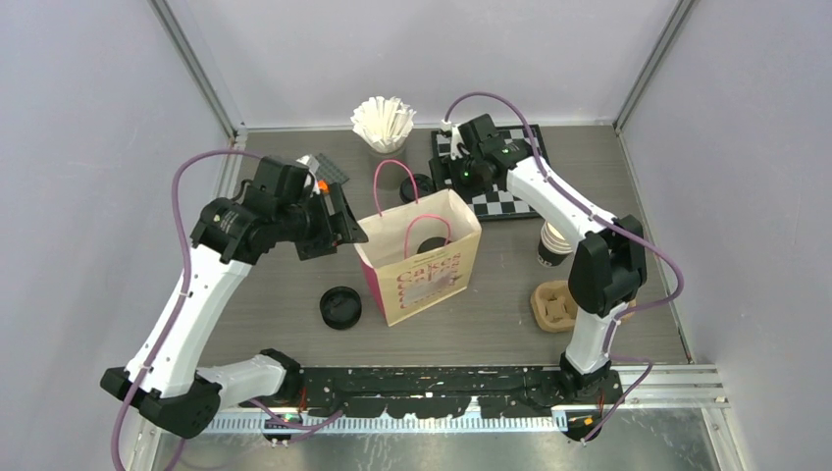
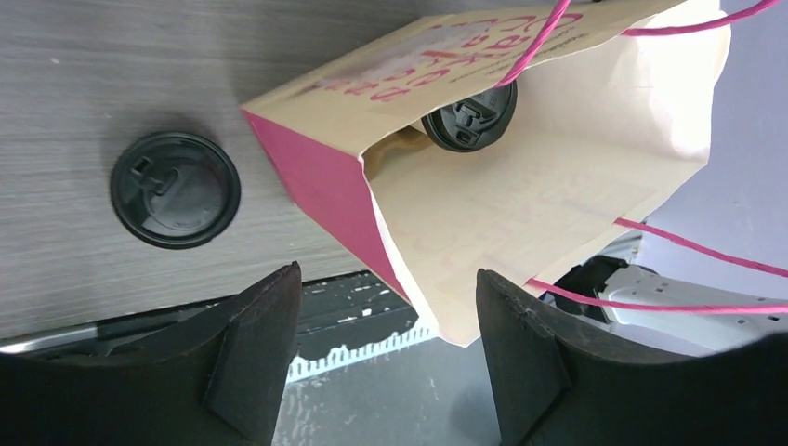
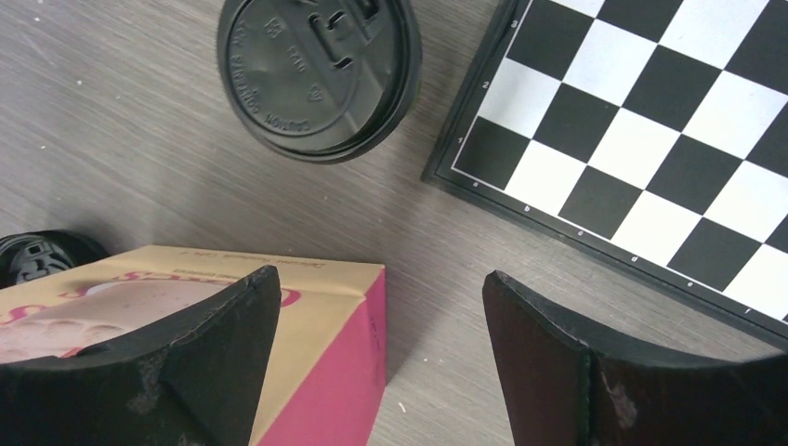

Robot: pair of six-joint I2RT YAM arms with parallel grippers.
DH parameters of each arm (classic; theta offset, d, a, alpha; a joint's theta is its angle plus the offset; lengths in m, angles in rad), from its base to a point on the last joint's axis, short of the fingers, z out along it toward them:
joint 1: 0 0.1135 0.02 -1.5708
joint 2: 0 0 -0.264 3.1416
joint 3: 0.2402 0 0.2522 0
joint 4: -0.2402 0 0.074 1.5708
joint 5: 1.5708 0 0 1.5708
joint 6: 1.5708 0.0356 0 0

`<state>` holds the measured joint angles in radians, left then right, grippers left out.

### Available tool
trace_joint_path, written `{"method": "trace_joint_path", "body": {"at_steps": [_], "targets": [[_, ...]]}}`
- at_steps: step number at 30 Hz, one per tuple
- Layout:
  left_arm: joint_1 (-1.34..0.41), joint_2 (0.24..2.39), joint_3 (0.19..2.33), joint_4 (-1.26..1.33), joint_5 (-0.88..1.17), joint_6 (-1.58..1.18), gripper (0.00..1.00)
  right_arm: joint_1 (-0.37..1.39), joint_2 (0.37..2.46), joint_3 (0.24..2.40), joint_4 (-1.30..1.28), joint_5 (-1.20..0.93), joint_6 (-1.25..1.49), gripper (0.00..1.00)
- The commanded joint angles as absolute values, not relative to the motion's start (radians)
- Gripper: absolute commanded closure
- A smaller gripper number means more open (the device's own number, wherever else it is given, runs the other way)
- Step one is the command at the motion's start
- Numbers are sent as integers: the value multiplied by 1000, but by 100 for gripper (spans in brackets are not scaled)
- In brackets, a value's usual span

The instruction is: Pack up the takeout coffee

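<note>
The left gripper (image 2: 388, 271) holds its jaws apart and empty. Just ahead of it gapes the paper bag (image 2: 558, 186), one lidded coffee cup (image 2: 469, 116) inside. A second cup (image 2: 175, 189) stands on the table (image 2: 93, 74), ahead to its left. The right gripper (image 3: 381, 274) is likewise spread and empty, with a third cup (image 3: 318, 74) ahead and the chessboard (image 3: 650, 111) ahead to its right.

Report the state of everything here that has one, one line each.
paper bag: upright, mouth open.
cup in the bag: lidded, standing inside.
cup in front of the bag: lidded, upright, outside it.
cup behind the bag: lidded, upright, outside it.
stacked cups: upright, no lid.
cup carrier: visible wells empty.
left hand: open, holding nothing.
right hand: open, holding nothing.
</note>
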<state>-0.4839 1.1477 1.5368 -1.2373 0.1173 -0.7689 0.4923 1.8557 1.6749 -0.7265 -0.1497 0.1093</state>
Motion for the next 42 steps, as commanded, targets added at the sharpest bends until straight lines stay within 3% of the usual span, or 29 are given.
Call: {"method": "trace_joint_path", "body": {"at_steps": [1,13,23,27,35,42], "targets": [[-482,1102,1452,-1126,231,-858,30,523,1776,1652,-728,-161,154,16],[-482,1116,1461,-1205,183,-806,35,556,1675,1578,-747,-118,236,16],[-483,1164,1494,-1251,196,-732,47,596,1625,1515,-736,-121,287,17],[-483,1169,1488,-1234,212,-707,58,609,1613,1523,-781,-78,298,17],[-483,1193,1474,-1158,281,-677,92,561,1549,1526,-850,107,320,17],[-511,1185,1432,-1023,372,-725,97,495,1479,1633,-958,271,348,16]]}}
